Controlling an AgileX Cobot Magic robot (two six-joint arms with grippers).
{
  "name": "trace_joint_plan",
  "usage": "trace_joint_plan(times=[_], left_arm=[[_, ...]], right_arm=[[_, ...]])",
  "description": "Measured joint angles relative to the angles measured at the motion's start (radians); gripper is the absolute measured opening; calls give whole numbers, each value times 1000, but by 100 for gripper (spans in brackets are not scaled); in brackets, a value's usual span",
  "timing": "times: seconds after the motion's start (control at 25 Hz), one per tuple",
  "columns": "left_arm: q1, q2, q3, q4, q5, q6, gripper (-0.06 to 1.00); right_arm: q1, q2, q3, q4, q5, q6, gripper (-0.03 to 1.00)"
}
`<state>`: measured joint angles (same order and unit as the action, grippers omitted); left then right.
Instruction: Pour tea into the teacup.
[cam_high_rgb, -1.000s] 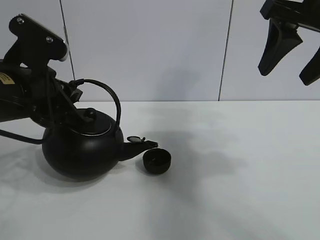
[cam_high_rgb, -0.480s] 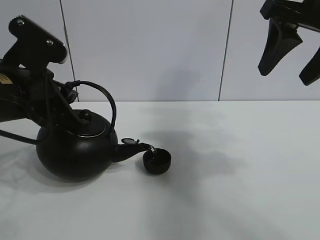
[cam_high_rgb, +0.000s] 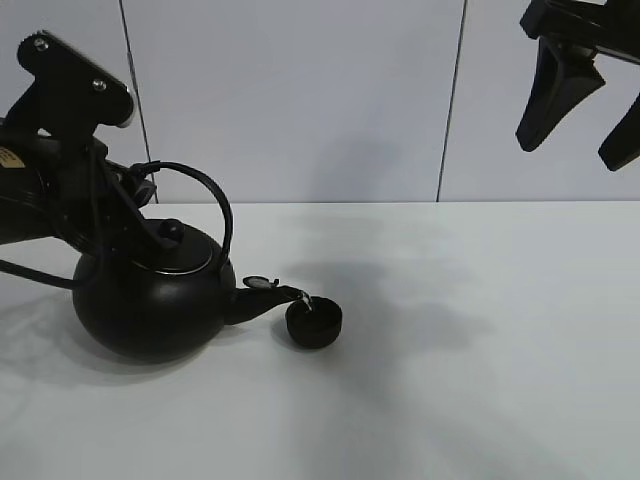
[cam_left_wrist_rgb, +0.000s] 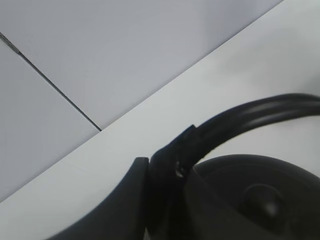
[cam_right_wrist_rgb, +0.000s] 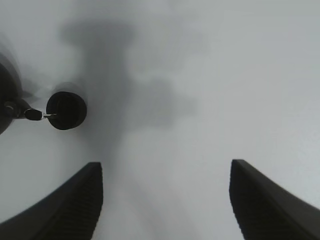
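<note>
The black kettle (cam_high_rgb: 152, 300) sits at the left of the white table, tilted so its spout (cam_high_rgb: 270, 295) reaches over the rim of the small black teacup (cam_high_rgb: 314, 325). A thin stream shows at the spout tip. My left gripper (cam_high_rgb: 140, 190) is shut on the kettle's arched handle (cam_left_wrist_rgb: 250, 117), seen close in the left wrist view. My right gripper (cam_high_rgb: 585, 105) hangs open and empty high at the upper right, far from the cup. The right wrist view looks down on the teacup (cam_right_wrist_rgb: 66, 110) and the spout tip (cam_right_wrist_rgb: 30, 114).
The white table (cam_high_rgb: 480, 350) stretches to the right of the cup. A pale panelled wall (cam_high_rgb: 300, 100) stands behind it. A black cable runs from the left arm at the table's left edge.
The kettle has moved left and tipped further, bringing the spout down over the cup's rim. Over the last half second almost nothing has moved. The right gripper has stayed still.
</note>
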<state>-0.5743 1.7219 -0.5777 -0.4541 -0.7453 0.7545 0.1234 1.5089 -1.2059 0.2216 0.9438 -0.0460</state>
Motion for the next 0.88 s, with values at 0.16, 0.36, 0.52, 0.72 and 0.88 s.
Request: trace_joint_plan(times=[0.16,0.36,0.52,0.72,0.88], left_arm=[[0,0,0,0,-1,-1,11],[0,0,0,-1,-22,-122,11],[0,-1,0,-1,-57,-242,11],[0,-1,2,6,-98,-395,11],[0,-1,45,30,-173,-485,11]], right_arm=[[0,0,0,0,0,0,49],[0,0,0,0,0,0,49],[0,0,0,0,0,0,49],[0,0,0,0,-1,0,49],[0,0,0,0,-1,0,49]])
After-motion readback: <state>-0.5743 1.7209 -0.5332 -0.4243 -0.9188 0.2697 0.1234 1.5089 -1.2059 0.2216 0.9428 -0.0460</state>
